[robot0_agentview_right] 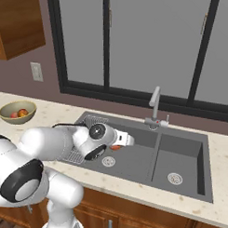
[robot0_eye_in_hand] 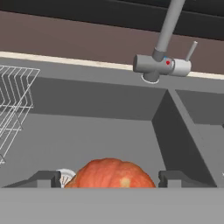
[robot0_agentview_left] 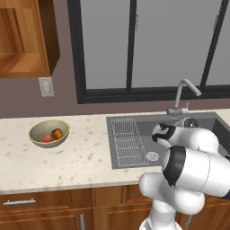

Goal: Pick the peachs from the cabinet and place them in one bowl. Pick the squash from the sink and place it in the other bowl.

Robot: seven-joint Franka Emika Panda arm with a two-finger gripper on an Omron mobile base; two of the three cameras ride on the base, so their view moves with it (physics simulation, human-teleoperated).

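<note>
The squash [robot0_eye_in_hand: 109, 173], an orange-red lump, sits between my two dark fingertips in the hand view, and they reach close to its sides. My gripper [robot0_eye_in_hand: 109, 178] is shut on the squash [robot0_agentview_right: 115, 147] held up over the left basin of the dark grey sink [robot0_agentview_right: 132, 165]. Two peachs [robot0_agentview_left: 57, 133] [robot0_agentview_left: 47, 138] lie in the pale tan bowl [robot0_agentview_left: 38, 128] on the counter at the left. The cabinet [robot0_agentview_left: 27, 40] hangs at the upper left, its inside showing. The other bowl is out of view.
A curved silver tap [robot0_agentview_right: 155, 101] stands behind the divider between the two basins. A wire rack [robot0_agentview_left: 128, 141] fills the left side of the left basin. A wall socket [robot0_agentview_left: 46, 86] sits under the cabinet. Dark-framed windows run behind the sink.
</note>
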